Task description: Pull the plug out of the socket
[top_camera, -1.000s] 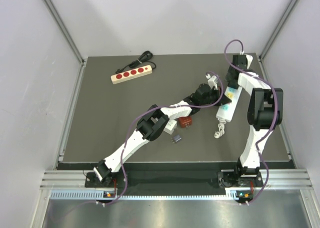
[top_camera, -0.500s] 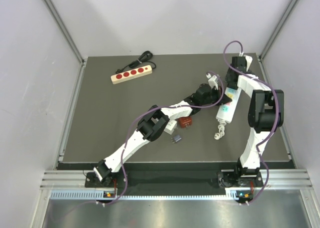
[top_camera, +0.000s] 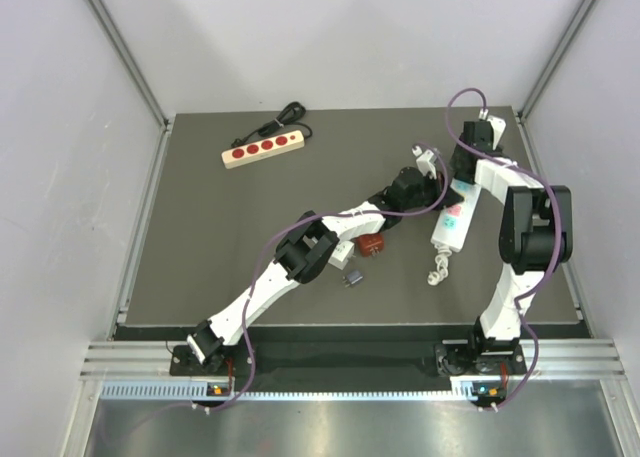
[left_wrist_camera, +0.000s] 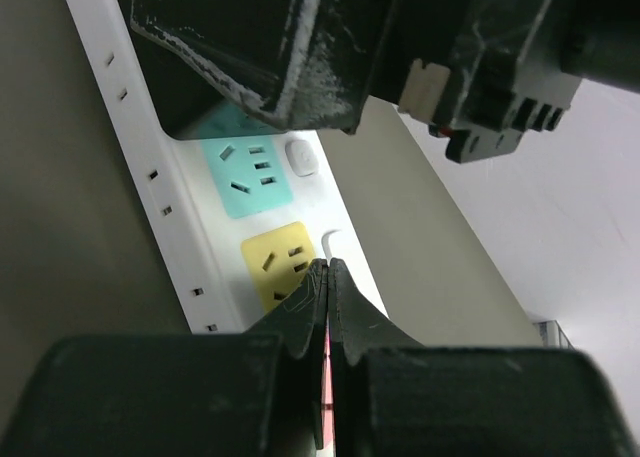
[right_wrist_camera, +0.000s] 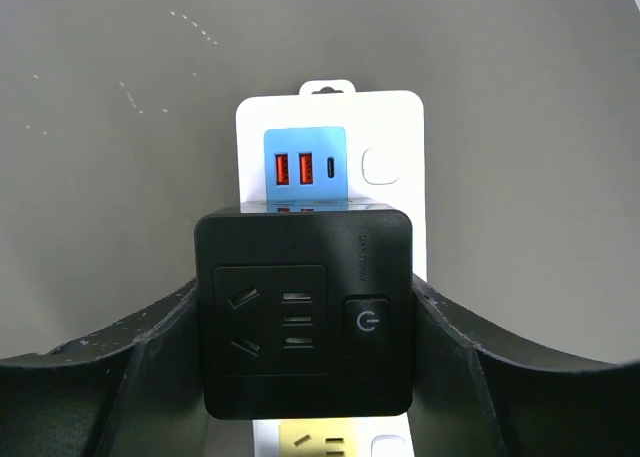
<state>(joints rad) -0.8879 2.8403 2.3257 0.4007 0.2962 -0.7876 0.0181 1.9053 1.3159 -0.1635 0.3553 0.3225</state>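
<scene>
A white power strip (top_camera: 450, 225) with coloured sockets lies at the right middle of the mat. My right gripper (top_camera: 463, 175) is shut on a black cube plug (right_wrist_camera: 303, 312), which sits between its fingers (right_wrist_camera: 150, 352). The plug is over the strip (right_wrist_camera: 400, 127), between the blue USB panel (right_wrist_camera: 304, 167) and the yellow socket (right_wrist_camera: 315, 439). In the left wrist view the teal socket (left_wrist_camera: 248, 172) shows uncovered beneath the dark plug and gripper (left_wrist_camera: 300, 47). My left gripper (top_camera: 436, 191) is shut and empty. Its tips (left_wrist_camera: 328, 269) rest on the strip (left_wrist_camera: 170, 212) beside the yellow socket (left_wrist_camera: 280, 262).
A beige strip with red sockets (top_camera: 262, 148) and its black cord (top_camera: 291, 110) lie at the back left. A red-brown object (top_camera: 371, 244), a small grey piece (top_camera: 353, 277) and the white strip's cord end (top_camera: 437, 270) lie near the left arm. Frame walls enclose the mat.
My right gripper has shifted slightly with the black plug, and the strip's near end has swung a little. The left gripper has stayed pressed on the strip.
</scene>
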